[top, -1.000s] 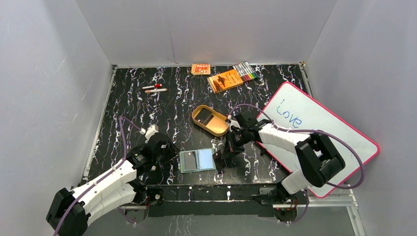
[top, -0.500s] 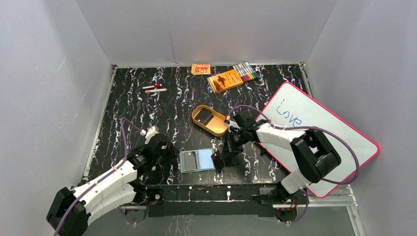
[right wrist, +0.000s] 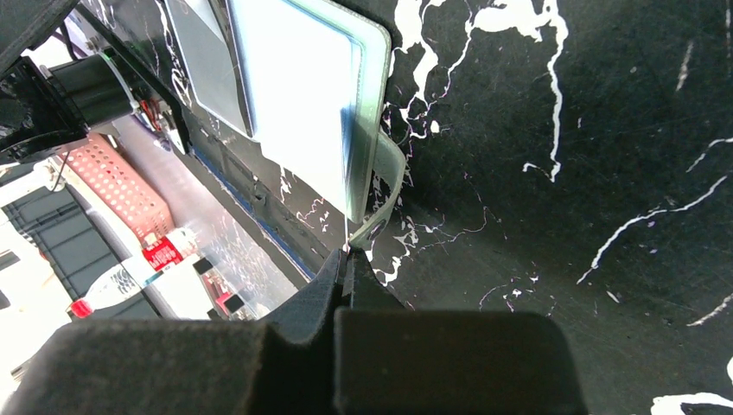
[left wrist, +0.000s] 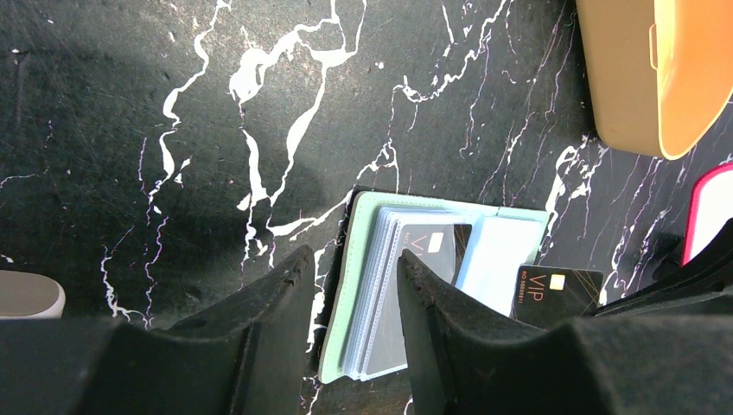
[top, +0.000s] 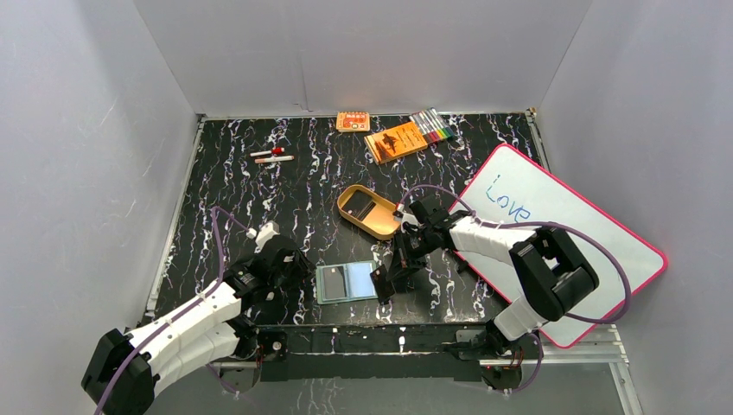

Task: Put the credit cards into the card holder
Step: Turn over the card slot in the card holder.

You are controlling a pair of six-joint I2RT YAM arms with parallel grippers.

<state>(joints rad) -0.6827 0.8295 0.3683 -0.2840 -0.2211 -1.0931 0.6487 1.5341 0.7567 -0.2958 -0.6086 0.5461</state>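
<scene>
The card holder (top: 346, 282) lies open near the table's front edge, sage-green outside (left wrist: 346, 285) with pale blue pockets (right wrist: 302, 104). One dark credit card (left wrist: 435, 249) sits in a left pocket. My left gripper (left wrist: 354, 255) hangs open over the holder's left edge, one finger on each side of that edge. A second credit card (left wrist: 557, 294), marked VIP, stands at the holder's right edge. My right gripper (right wrist: 347, 259) is shut on this card, which shows there only as a thin line at the fingertips, close to the snap tab (right wrist: 389, 173).
A tan oval tray (top: 380, 226) with a dark flat item inside sits just behind the holder. A pink-rimmed whiteboard (top: 562, 233) leans at the right. An orange booklet (top: 396, 141), markers (top: 432, 127), a small orange box (top: 353, 121) and pens (top: 272, 156) lie at the back.
My right gripper has edged slightly left toward the holder with the card in it. The left arm has not visibly moved.
</scene>
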